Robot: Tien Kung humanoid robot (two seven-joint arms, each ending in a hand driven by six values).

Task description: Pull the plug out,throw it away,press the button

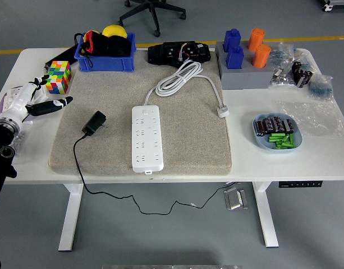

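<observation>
Head view: left hand at the table's left edge, fingers loosely extended and empty, beside the colour cube. Black plug out of the white power strip, both lying apart on the grey mat. Blue bin with red, black and yellow items; blue dish with green and dark pieces.

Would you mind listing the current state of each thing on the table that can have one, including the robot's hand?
Black plug: unplugged, lying on the mat left of the strip, cord trailing off the table's near edge.
Power strip: flat on the mat, sockets empty.
Strip's white cable: loosely coiled, its plug lying free.
Left hand: open, holding nothing, over the table's left edge.
Blue bin: filled with items.
Blue dish: holds green and dark parts.
</observation>
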